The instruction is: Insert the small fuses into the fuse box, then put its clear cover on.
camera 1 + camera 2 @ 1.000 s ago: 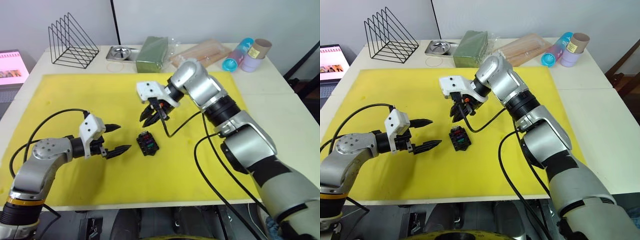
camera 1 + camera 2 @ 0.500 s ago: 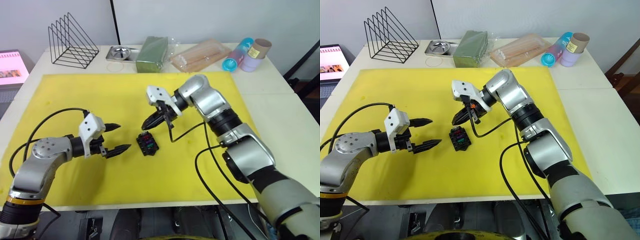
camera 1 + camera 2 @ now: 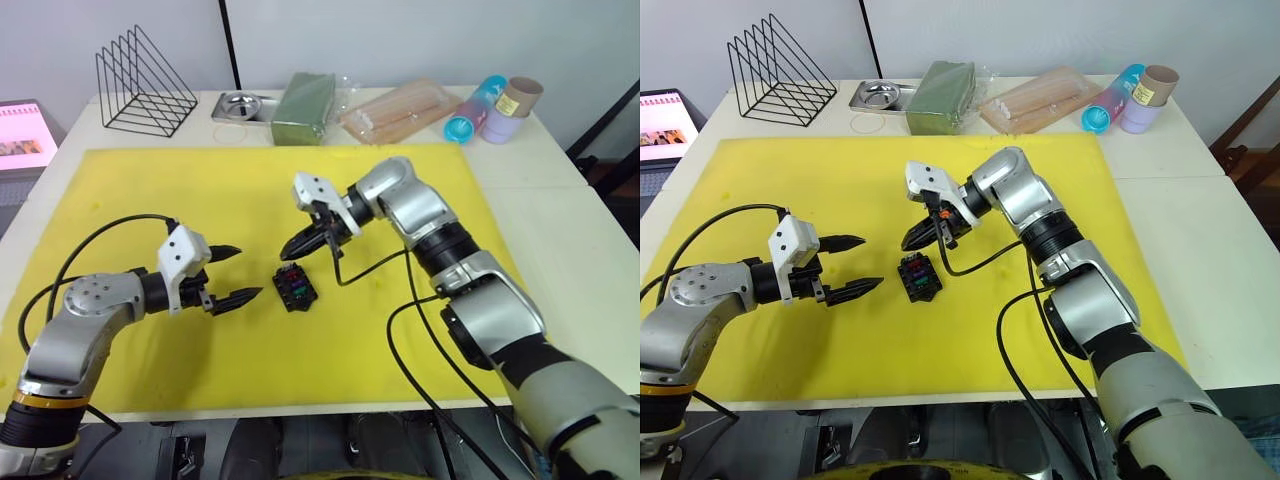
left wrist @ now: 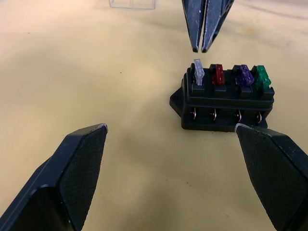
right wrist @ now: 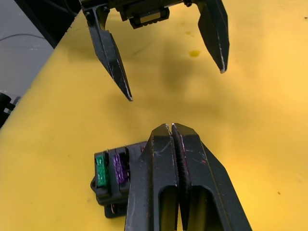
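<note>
Right gripper (image 4: 201, 48) closed, empty, tips just above greyish-tan blade fuse (image 4: 198, 73) standing proud in small black fuse box (image 4: 224, 98). Advise straight-down press until level with neighbours. Left gripper (image 3: 233, 276) wide open, empty, beside box.

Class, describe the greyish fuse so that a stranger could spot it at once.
On the yellow mat sits a small black fuse box holding four fuses in a row. The greyish fuse is at the end, beside the red fuse, under the shut right claw; it alone is pale.

Yellow mat (image 3: 140, 190) covers the desk (image 3: 560, 200). Behind it: wire rack (image 3: 143, 82), steel tray (image 3: 238, 106), green packet (image 3: 305, 108), cups (image 3: 498, 108).
</note>
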`<state>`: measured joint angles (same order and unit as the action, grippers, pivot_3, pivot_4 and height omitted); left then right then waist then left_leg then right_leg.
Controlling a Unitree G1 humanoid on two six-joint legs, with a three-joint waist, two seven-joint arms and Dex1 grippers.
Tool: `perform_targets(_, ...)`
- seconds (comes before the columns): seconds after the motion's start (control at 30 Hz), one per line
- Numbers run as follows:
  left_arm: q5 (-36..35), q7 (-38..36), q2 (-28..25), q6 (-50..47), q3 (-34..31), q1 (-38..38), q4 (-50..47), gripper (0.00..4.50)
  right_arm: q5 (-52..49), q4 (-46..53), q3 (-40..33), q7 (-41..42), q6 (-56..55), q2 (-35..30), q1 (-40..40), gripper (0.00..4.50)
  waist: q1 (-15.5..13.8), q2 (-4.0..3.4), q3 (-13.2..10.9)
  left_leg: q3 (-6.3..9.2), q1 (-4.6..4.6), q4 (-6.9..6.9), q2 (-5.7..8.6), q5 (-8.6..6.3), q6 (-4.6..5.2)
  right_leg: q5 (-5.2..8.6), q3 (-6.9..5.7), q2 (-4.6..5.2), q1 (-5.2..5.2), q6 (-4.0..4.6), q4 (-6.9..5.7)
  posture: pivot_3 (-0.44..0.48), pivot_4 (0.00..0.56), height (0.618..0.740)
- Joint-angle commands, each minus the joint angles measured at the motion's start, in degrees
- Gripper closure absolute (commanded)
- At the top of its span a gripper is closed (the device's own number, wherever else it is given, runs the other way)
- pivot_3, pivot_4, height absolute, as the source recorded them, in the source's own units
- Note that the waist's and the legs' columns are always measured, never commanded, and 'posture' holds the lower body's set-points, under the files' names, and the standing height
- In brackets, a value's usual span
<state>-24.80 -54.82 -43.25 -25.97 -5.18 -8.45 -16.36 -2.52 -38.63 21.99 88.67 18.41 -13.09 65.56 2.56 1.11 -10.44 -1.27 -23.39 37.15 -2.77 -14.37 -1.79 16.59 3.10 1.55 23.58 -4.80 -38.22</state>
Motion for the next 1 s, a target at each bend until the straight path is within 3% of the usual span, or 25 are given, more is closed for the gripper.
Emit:
perform_targets(0.03,-0.6,0.1,-0.3,0.0,-0.6,-0.1,-1.6,0.0,-0.6,0.2,-0.5,0.1,0.2,0.5,0.2,4.46,0.0,0.0,0.0,0.0,0.0,0.0,0.0,0.0,0.0,0.0,0.0,0.0,0.0,0.0,0.0,0.0,0.15,0.74)
perform_targets(1.0,-0.8,0.1,-0.7,-0.3,-0.7,-0.1,-2.0,0.0,3.5,-7.4,1.9,-1.7,-3.5,1.8,-1.0,4.46,0.0,0.0,0.0,0.0,0.02,0.0,0.0,0.0,0.0,0.0,0.0,0.0,-0.03,0.0,0.0,0.0,0.15,0.74)
